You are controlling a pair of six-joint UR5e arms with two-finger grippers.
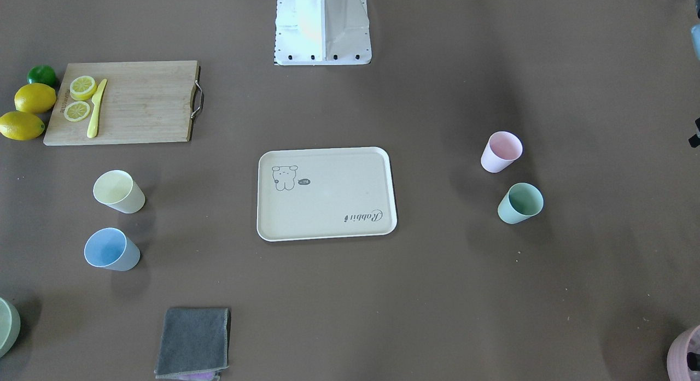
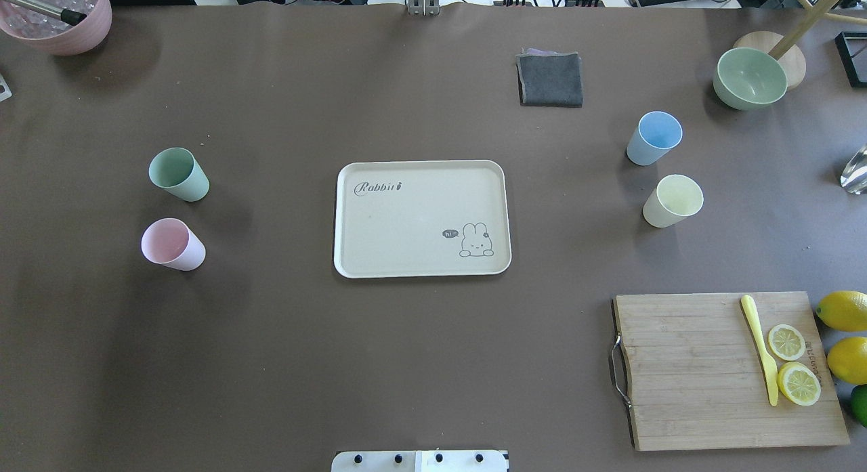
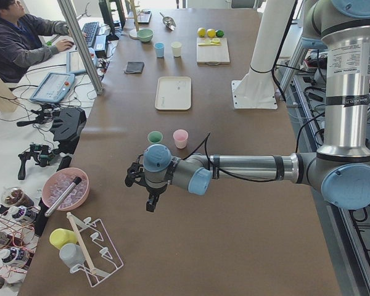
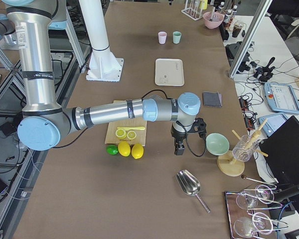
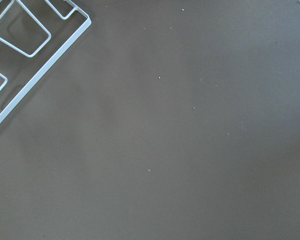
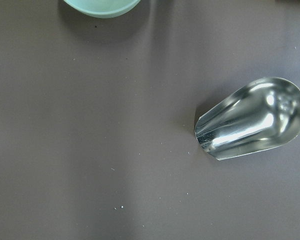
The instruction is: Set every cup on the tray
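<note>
Overhead and front cameras are giving you opposite steep views sharing the tray [image 2: 406,221]. Side cameras are looking along the table [image 3: 234,246], wrist cameras closely down.

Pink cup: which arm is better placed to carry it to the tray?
Probably left. The pink cup stands on the robot's left of the tray, beside the mint green cup, and the left gripper hangs at that end. The right gripper is at the opposite end, past the cutting board.

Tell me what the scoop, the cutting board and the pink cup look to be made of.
Scoop: polished metal, likely steel; mirror-like highlights and reflections.
Cutting board: wood or bamboo, unvarnished-looking; pale strips with visible grain.
Pink cup: matte plastic or fibre composite, hard to tell which; even colour, no gloss.
</note>
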